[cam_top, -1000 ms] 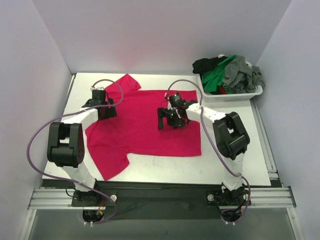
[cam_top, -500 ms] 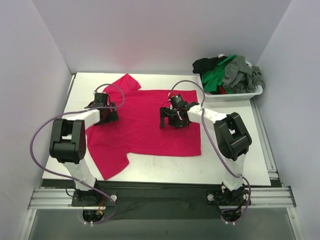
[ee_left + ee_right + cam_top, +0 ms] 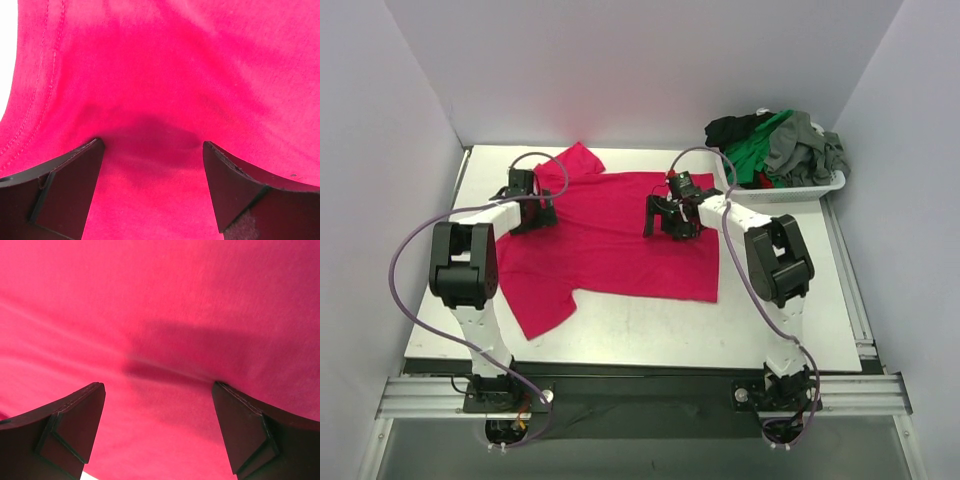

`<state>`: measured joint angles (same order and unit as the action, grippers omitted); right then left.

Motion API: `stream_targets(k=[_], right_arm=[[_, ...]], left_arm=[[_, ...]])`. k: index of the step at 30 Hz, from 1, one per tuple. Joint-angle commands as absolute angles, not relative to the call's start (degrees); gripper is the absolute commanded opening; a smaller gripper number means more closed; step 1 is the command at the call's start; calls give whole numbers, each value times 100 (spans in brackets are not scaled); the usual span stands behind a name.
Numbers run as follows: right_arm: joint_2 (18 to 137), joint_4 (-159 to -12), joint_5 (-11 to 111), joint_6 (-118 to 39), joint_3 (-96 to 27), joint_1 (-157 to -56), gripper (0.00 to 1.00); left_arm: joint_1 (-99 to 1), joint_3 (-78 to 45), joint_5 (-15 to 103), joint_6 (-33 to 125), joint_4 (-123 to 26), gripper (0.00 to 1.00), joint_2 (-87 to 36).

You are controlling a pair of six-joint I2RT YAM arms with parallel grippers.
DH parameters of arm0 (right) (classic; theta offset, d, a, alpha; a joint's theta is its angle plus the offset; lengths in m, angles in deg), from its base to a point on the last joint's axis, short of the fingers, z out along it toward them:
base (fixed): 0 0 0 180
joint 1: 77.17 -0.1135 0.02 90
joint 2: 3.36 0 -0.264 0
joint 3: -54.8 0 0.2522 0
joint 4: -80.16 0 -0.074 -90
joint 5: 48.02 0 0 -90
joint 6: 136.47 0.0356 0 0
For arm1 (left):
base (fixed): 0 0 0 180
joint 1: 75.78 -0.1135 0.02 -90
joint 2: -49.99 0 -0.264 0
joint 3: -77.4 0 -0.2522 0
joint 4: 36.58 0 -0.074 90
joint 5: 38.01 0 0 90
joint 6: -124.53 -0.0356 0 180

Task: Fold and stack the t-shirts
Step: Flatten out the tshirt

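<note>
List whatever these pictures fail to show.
- Top view: how many t-shirts lie heaped in the basket; they overlap.
- Top view: whether the left tool and right tool touch the red t-shirt; the wrists cover the tips.
- Right wrist view: frame edges cut off most of that t-shirt.

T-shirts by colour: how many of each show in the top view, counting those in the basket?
crimson-red t-shirt: 2, one spread flat, one in the basket
green t-shirt: 1, in the white basket
grey t-shirt: 1, same basket
black t-shirt: 1, same basket
Total: 5 visible; the heap may hide more.
</note>
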<state>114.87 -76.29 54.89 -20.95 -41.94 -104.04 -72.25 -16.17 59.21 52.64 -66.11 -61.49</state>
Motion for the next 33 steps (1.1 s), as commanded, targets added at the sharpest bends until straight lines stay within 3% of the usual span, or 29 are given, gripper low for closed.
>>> stream_targets(k=[1,18,27,33], right_arm=[[11950,-7141,5525,-2151,-4621,-10222,93],[12857,-6454,5939,-2432,-6741,-9765,93],[12243,-6463,5921,-2704,-6584,-9782,93],[11469,-6603,5702,-2827,-5793,-9879,93]], left_arm=[[-7262,-1080,5832,5158,-6931,91,-6409],[-7210,1285,6192,4842,-7838,92,-7772],[-6797,583,6455,4842,-7267,92,-6735],[-6541,-682,6904,4964,-6801,93,-5637]])
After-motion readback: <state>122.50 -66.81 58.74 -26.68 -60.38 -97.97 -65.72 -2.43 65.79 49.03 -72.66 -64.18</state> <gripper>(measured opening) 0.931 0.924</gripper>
